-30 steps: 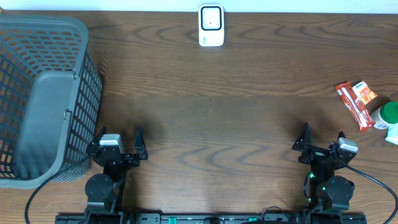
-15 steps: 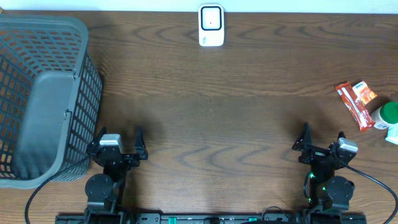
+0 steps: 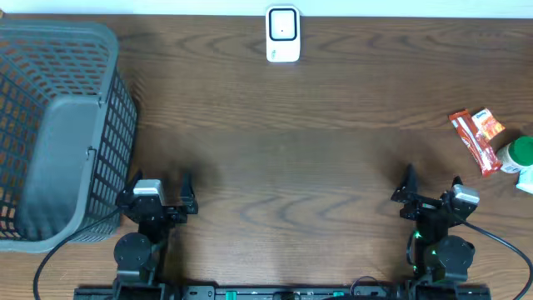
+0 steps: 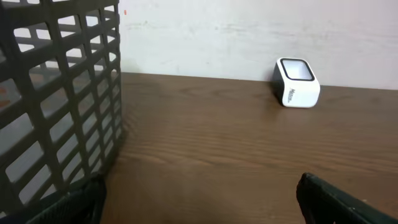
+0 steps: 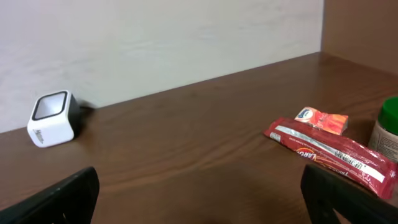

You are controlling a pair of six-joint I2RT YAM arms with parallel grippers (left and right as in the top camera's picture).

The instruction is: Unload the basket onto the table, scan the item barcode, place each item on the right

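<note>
While basket (image 3: 117,125) crowds left edge, packets (image 3: 475,140) hug right, scanner (image 3: 282,35) far.

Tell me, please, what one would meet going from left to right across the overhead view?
Grey basket → left hand → white scanner → right hand → red snack packet → green-capped bottle. The small orange packet overlaps the red one, so I leave it out.

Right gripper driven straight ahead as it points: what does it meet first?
Likely nothing before the back wall: the right gripper faces bare table, the scanner off to its left, the red packet to its right.
</note>
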